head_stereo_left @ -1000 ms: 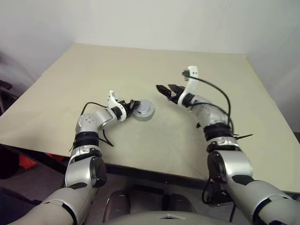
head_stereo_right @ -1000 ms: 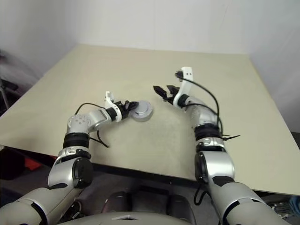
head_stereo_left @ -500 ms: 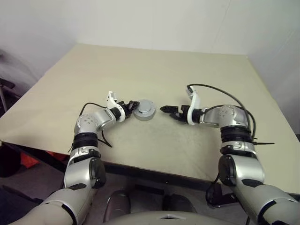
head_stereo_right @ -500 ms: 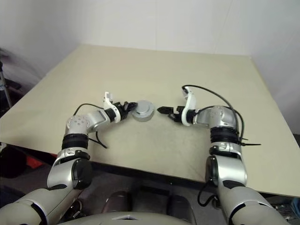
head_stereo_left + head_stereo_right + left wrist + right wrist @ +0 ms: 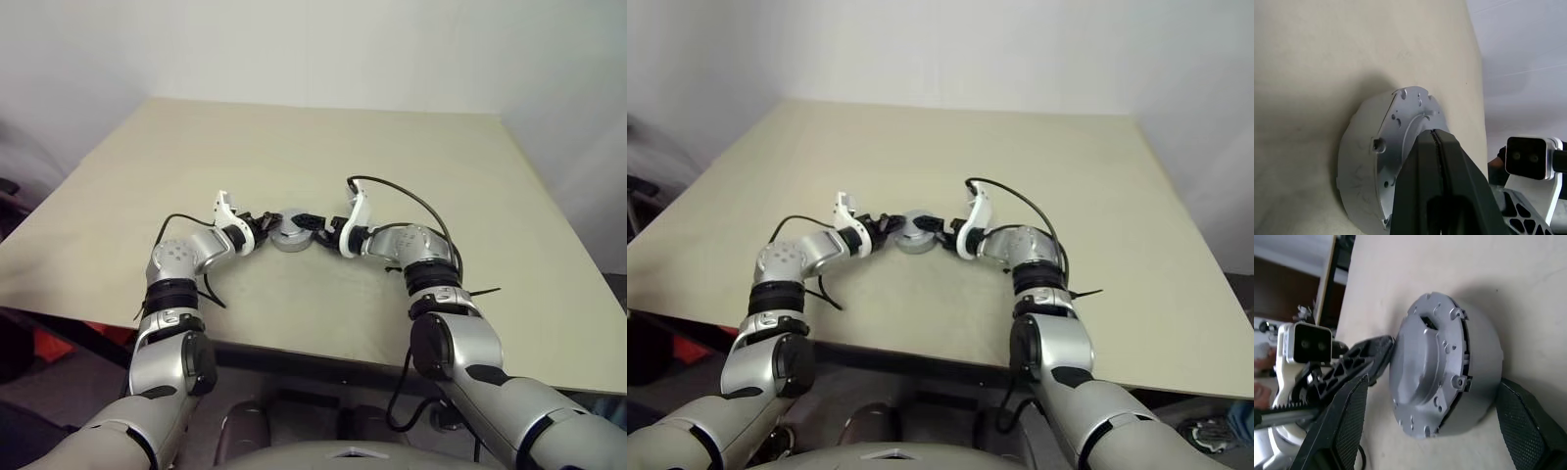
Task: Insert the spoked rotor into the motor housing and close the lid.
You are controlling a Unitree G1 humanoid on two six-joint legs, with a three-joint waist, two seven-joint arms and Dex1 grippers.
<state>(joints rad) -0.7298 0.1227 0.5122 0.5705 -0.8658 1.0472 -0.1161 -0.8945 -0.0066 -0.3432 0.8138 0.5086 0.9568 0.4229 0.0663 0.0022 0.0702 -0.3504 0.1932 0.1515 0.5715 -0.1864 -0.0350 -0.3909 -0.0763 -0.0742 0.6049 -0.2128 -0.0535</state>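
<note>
The motor housing [image 5: 288, 238] stands on the table [image 5: 323, 147] as a round grey metal drum. The lid [image 5: 1422, 367], a grey disc with small holes, sits on top of it. The spoked rotor is hidden. My left gripper [image 5: 266, 221] is shut with nothing in it, and its tips are against the lid's left edge [image 5: 1400, 117]. My right gripper [image 5: 306, 224] is open. One of its fingers [image 5: 1347, 426] stands on each side of the housing, and I cannot tell whether they touch it.
The beige table stretches wide behind the motor and to both sides. Its front edge [image 5: 294, 348] runs close below my arms. Black cables [image 5: 392, 191] loop off both wrists.
My right arm swung down and to the left from the far right, rolling its wrist, and its open fingers now straddle the housing. The left gripper stayed by the lid.
</note>
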